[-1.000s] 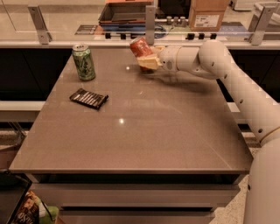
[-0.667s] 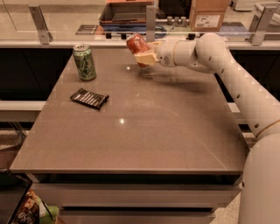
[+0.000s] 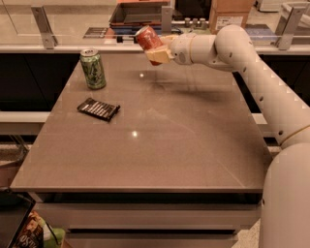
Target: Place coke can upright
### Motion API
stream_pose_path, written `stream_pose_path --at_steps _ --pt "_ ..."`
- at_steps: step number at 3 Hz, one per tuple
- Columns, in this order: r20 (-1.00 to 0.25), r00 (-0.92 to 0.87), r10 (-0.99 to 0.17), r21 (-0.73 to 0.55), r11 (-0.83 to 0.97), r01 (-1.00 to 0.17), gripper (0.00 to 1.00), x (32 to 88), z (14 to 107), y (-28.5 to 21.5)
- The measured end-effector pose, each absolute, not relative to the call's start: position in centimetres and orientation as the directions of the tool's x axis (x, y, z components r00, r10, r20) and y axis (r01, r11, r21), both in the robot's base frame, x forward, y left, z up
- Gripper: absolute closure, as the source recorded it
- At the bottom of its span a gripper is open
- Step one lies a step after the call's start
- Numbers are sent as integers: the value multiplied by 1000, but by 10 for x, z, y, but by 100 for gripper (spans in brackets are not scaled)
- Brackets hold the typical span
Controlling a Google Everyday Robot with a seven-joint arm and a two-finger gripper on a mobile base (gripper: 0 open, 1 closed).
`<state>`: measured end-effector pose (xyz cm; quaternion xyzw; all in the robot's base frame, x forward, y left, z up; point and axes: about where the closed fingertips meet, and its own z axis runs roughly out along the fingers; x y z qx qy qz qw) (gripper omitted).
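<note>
The coke can (image 3: pixel 148 40) is an orange-red can held in the air above the far middle of the brown table (image 3: pixel 160 145). It leans a little, its top toward the upper left. My gripper (image 3: pixel 156 48) reaches in from the right on a white arm and is shut on the coke can. The can is well clear of the tabletop.
A green can (image 3: pixel 93 69) stands upright at the table's far left. A flat black wrapped bar (image 3: pixel 98 108) lies in front of it. A counter with a tray and a cardboard box (image 3: pixel 231 13) runs behind the table.
My gripper has lifted the coke can up and a little to the left, away from the tabletop, and the can leans further over.
</note>
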<state>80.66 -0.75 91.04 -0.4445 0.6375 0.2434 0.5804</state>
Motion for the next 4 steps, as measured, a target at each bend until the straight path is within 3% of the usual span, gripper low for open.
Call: stream_pose_path --at_steps 4 --pt "-975 59 -213 -168 542 -824 100 795 900 -28"
